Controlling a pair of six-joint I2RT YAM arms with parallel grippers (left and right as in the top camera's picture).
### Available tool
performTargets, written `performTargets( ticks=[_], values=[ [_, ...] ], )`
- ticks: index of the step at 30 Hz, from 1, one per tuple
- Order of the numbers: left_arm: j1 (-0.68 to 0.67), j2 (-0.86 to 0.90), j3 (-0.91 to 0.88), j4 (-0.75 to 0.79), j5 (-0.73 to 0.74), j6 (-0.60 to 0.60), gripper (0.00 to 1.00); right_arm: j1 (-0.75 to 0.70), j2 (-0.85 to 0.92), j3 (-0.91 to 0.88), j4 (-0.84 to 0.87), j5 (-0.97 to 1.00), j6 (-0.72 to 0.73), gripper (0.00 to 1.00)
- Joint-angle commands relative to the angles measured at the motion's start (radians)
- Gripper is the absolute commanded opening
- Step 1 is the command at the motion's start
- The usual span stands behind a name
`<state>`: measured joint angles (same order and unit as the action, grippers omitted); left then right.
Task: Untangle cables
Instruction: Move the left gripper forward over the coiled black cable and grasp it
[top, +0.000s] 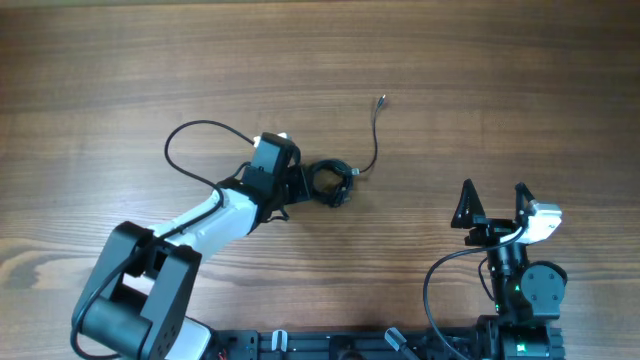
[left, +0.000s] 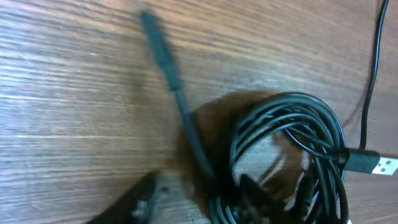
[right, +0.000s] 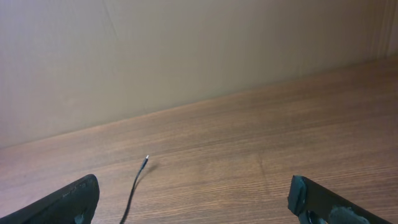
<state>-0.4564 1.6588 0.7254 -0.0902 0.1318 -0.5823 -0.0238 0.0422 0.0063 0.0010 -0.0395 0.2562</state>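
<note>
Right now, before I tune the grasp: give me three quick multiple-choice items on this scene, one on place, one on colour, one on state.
1. Where is the coil of cables?
A. at the left fingers
B. beside the right arm's base
C. draped over the left arm's elbow

2. What colour are the cables?
A. white
B. red
C. black

3. How do the right fingers stand?
A. shut on a cable
B. wide apart, holding nothing
C. shut and empty

Key:
1 A, the overhead view shows the coil right at the left arm's tip.
2 C, every strand looks black.
3 B, the right wrist view shows a cable end on the wood between them, out of their grasp.
</note>
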Motion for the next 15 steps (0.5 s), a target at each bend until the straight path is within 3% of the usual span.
performTargets(
  ticks=[1,7,10,15],
  values=[
    [-0.038,0.028,0.008,-0.003,0.006,-0.006,0.33,0.004,0.000,-0.001,0.005,0.017,-0.017,1.00],
    [-0.090,0.040,0.008,-0.007,-0.059,0.002,0.04,0.004,0.000,-0.001,0.005,0.017,-0.017,1.00],
    [-0.090,0.034,0.008,-0.020,-0.066,0.084,0.04,0.004,0.000,-0.002,0.005,0.016,-0.018,1.00],
    [-0.089,-0.066,0.008,-0.196,-0.090,0.377,0.04,0.004,0.000,-0.001,0.005,0.016,-0.018,1.00]
  ],
)
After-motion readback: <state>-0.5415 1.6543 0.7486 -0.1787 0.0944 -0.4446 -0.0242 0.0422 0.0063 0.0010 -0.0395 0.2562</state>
